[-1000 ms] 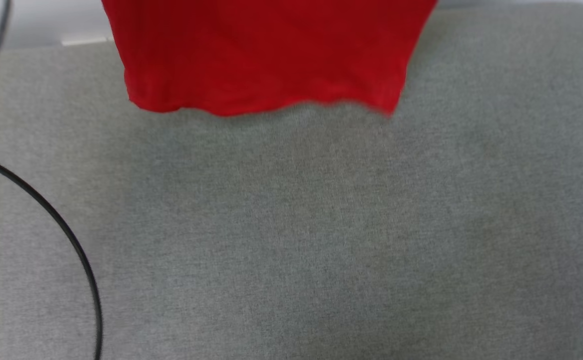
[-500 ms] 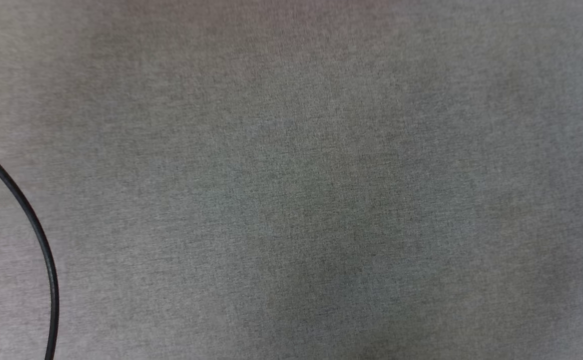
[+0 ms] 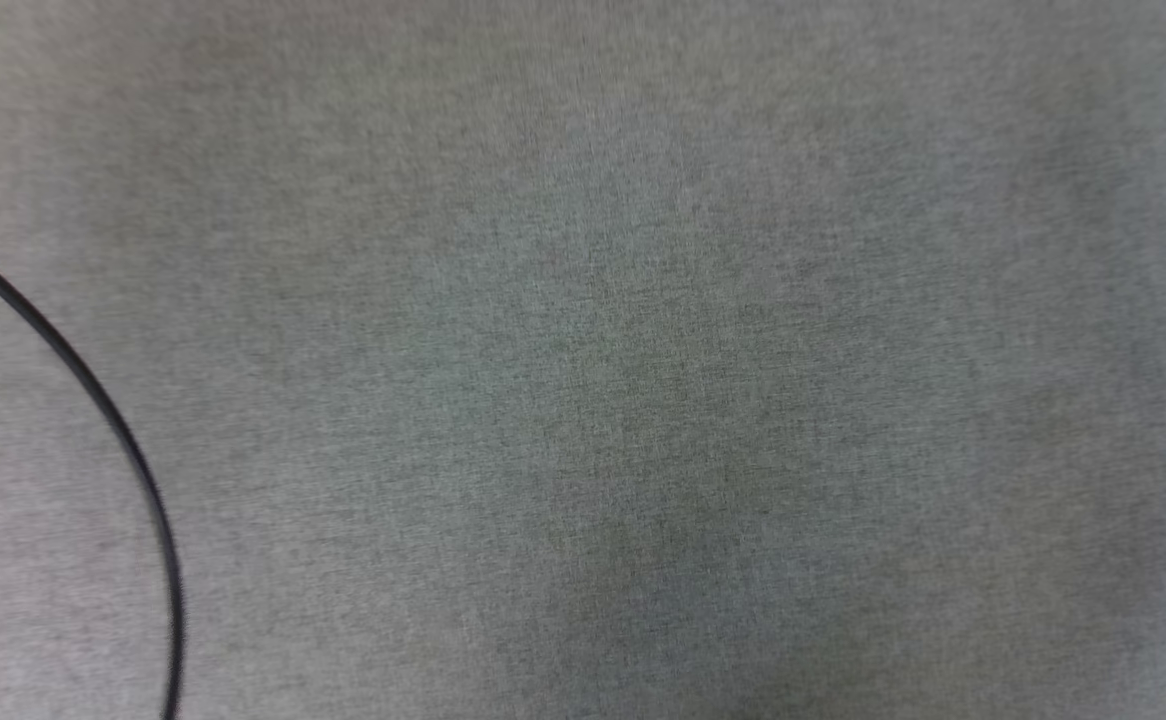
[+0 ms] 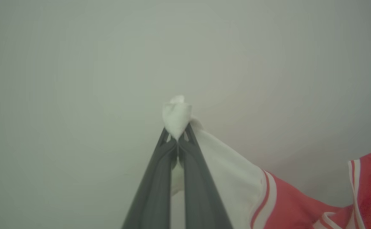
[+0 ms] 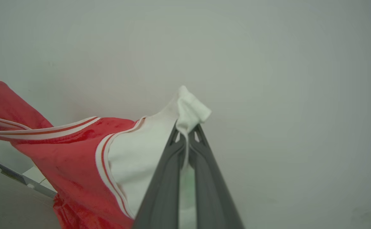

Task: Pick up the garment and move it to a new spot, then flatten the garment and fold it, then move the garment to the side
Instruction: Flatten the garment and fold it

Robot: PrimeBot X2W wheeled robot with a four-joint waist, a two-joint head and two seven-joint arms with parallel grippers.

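Left jaws and right jaws are each clamped shut on a white corner tuft of the garment (image 4: 236, 187), whose red body sags between them, apparently held up clear of the grey bench (image 3: 643, 400). Pick-up looks done (the carry probably in hand); laying down, flattening, folding and moving aside are left. A thin dark cable (image 3: 148, 490) curves over the bench's left part, a possible snag.

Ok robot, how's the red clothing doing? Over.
Left gripper, right gripper: both shut on white corners. Garment held up between them. Black cable low left, head view.
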